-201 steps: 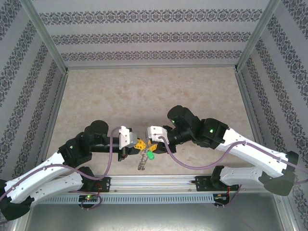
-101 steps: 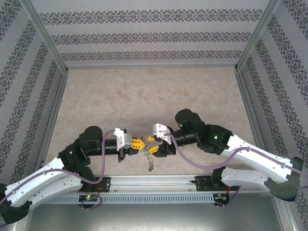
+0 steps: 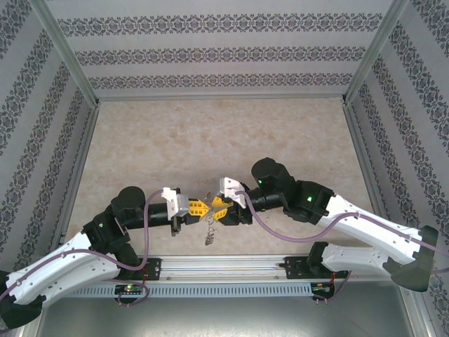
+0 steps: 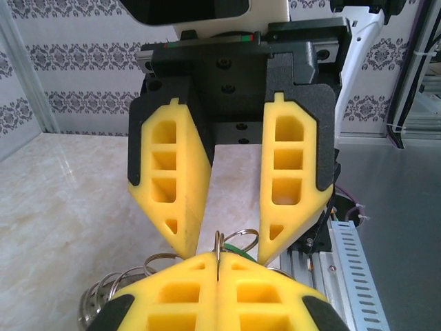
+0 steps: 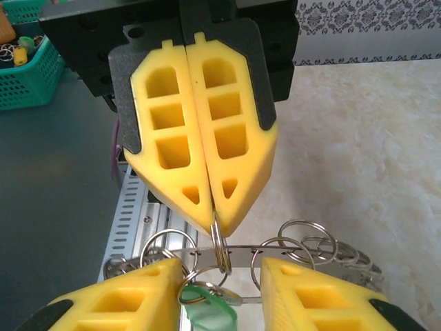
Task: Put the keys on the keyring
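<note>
Overhead view from behind, down onto table (image 3: 210, 133); both wrist views close, opposed, sharing the keyring (image 3: 208, 230).

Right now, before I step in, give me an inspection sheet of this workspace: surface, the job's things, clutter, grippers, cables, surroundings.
Surface: pale marbled table, no spills seen.
Job's things: keyring held up off the table, wire loops fanned out; green-headed key threaded on it.
Clutter: teal basket of small bits, off the table.
Grippers: left gripper, jaws shut on a wire loop of the keyring; right gripper, jaws open either side of it.
Cables: purple cables loop loosely off both wrists.
Surroundings: patterned walls on three sides.
</note>
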`<act>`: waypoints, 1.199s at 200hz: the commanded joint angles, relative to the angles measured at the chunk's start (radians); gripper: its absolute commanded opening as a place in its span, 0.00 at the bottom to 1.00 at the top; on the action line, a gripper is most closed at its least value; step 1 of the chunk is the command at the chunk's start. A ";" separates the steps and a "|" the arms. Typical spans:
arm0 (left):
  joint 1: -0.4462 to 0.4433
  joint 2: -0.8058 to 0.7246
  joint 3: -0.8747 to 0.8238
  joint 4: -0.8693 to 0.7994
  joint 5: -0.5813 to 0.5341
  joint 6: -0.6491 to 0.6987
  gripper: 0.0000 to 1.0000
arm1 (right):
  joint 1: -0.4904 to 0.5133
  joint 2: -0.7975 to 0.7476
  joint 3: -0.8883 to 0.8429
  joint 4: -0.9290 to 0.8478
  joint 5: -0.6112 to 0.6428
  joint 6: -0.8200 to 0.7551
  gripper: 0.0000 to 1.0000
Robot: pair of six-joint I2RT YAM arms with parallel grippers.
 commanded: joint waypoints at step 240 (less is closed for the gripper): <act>-0.014 -0.011 -0.040 0.208 -0.007 -0.051 0.00 | -0.004 -0.071 -0.071 0.039 0.078 -0.029 0.00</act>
